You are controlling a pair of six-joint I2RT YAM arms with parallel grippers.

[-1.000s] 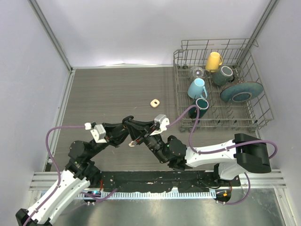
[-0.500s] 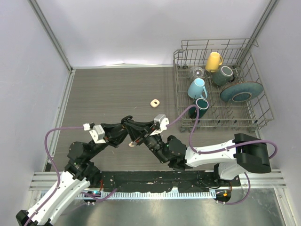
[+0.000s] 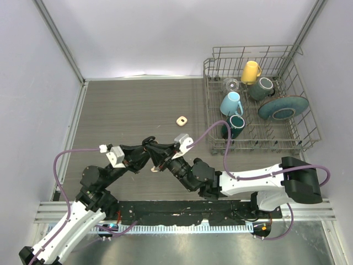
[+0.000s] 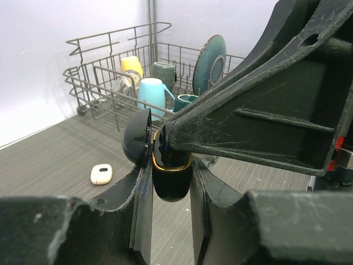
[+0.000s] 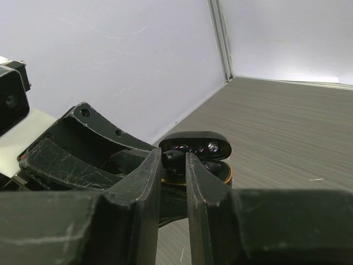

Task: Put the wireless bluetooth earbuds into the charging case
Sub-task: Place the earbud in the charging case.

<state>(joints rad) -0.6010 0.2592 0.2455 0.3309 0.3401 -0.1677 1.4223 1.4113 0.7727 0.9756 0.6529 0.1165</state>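
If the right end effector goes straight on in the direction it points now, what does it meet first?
The open charging case, held in the left end effector. The right end effector, shut on a black earbud, is just at its mouth; the gap is unclear.

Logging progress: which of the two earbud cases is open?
The black charging case, lid up, clamped in the left end effector; the right end effector pinches a black earbud by it. The cream-white case on the table shows no raised lid.

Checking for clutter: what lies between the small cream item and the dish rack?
Nothing: the top view shows only bare table between the cream item and the dish rack.
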